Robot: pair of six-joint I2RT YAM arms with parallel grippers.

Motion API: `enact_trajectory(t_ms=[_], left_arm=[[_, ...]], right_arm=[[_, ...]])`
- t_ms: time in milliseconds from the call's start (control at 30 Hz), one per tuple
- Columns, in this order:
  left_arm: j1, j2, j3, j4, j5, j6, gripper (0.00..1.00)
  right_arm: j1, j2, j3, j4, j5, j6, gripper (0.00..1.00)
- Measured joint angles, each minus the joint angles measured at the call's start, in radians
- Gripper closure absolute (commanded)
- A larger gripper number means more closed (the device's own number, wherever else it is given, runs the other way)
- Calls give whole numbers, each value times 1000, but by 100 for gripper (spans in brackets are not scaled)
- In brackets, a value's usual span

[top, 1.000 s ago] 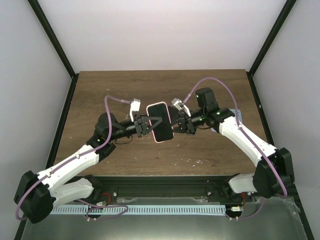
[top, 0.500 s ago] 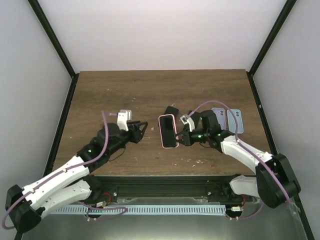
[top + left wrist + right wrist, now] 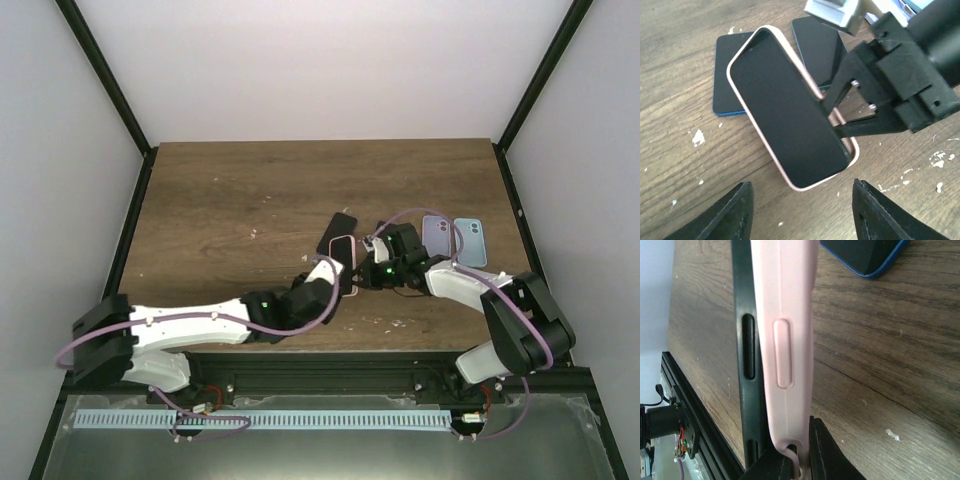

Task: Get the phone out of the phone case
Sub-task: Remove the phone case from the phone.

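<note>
**Phone in its case, pinched by the right gripper**

Phone (image 3: 790, 135) sits inside the pink case (image 3: 787, 315), whose rim frames the dark screen on all sides. The cased phone lies near the middle of the table (image 3: 220, 190), screen up and at a slant. Whether its low corner touches the wood cannot be told.

The right gripper (image 3: 832, 120) is closed on the cased phone, with its two black fingers clamping one long edge near the lower corner. The right wrist view shows the pink side wall with its raised button cover. A black slotted edge runs alongside that wall, and the fingers meet at its base.

The left gripper (image 3: 800, 215) hovers just short of the phone's near end. Its fingers (image 3: 737, 212) are partly spread and hold nothing.

Partly under the far end of the cased phone lies a blue-rimmed phone (image 3: 727, 80), flat on the wood. Just beside it rests a second dark phone (image 3: 820, 50). Farther right, a lavender case (image 3: 437, 238) and a blue case (image 3: 470, 240) lie side by side, backs up, camera cutouts toward the far edge.
</note>
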Motion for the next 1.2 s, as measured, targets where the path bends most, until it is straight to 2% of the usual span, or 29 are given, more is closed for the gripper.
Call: enact_trajectory(t_ms=[200, 500, 800, 1200], left_arm=[[-56, 183, 127, -15, -92, 19, 41], [-58, 295, 168, -32, -123, 49, 34], [-58, 348, 225, -77, -163, 91, 36], [-62, 365, 227, -125, -227, 119, 37]], right_arm=[[1, 28, 30, -7, -1, 23, 99], [1, 34, 36, -15, -35, 38, 99], [1, 34, 36, -19, -60, 58, 99], [1, 50, 36, -18, -95, 62, 99]])
